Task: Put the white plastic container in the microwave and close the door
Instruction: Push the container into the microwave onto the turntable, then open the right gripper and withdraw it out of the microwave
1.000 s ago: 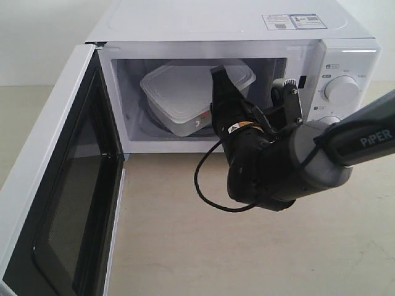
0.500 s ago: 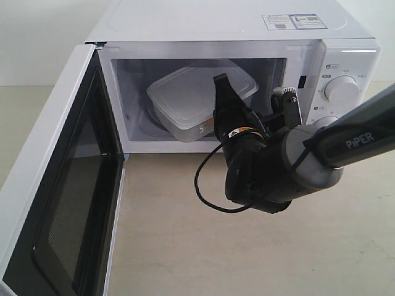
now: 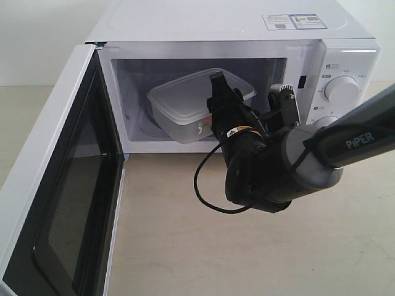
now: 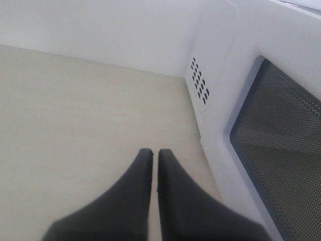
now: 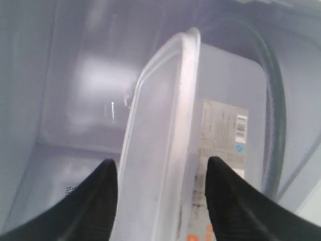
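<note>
The white plastic container (image 3: 185, 102) lies inside the microwave (image 3: 216, 24) on the glass turntable (image 3: 151, 123), its label facing the opening. My right gripper (image 3: 250, 83) reaches into the cavity mouth and is open. In the right wrist view its gripper (image 5: 161, 161) straddles the container (image 5: 165, 120) at the lid rim, with a gap on each side. The door (image 3: 55, 185) stands wide open on the left. My left gripper (image 4: 152, 150) is shut on nothing, hovering over the table beside the door (image 4: 281, 125).
Two round knobs (image 3: 341, 88) sit on the microwave's right panel, just behind my right arm. A black cable (image 3: 203, 185) loops under the right wrist. Beige tabletop (image 3: 185, 246) stretches in front of the microwave.
The container has slid and turned a little inside the cavity and now sits lower and flatter. My right gripper opened at the cavity mouth, shifting slightly.
</note>
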